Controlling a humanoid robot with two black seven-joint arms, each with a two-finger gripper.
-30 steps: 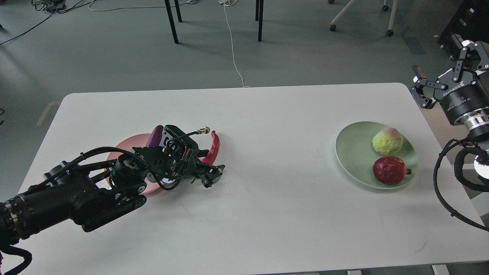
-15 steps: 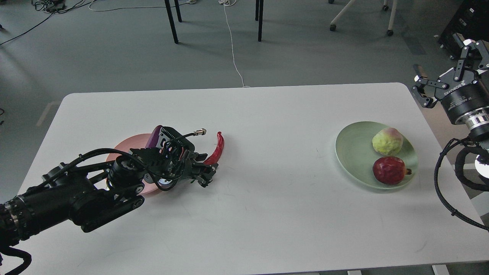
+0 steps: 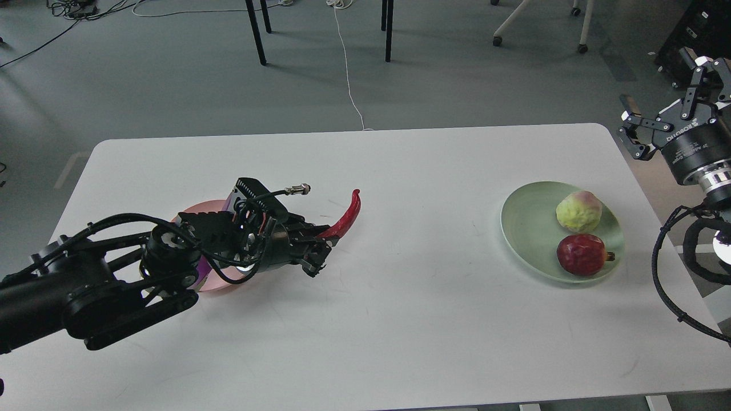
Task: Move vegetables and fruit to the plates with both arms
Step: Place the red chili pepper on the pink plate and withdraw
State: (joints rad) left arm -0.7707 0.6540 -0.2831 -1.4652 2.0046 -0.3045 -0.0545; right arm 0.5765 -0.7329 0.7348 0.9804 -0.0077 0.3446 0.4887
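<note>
On the white table (image 3: 365, 319) the left gripper (image 3: 317, 251) lies low, its fingers pinched on the stem end of the red chili pepper (image 3: 345, 218), whose pointed tip curves up and away to the right, lifted off the tabletop. Directly behind and under the left arm sits the pink plate (image 3: 212, 282), mostly covered by the black wrist, its cables and a silver connector; only slivers of its rim show. The purple eggplant (image 3: 230, 201) lies on that plate, but the wrist hides nearly all of it, leaving a small purple strip visible. Well apart, on the right side of the table, the mint green plate (image 3: 528, 228) holds both fruits: the yellow-green fruit (image 3: 579, 211) toward the far side and the dark red fruit (image 3: 582, 254) just beside it toward the near side, close together. The right gripper (image 3: 665, 91) hangs beyond the table's right edge, raised above it, fingers spread with nothing between them. Past the table, dark table legs (image 3: 257, 31), a white cable (image 3: 348, 74) on the grey floor and chair casters (image 3: 582, 49) stand in the background.
</note>
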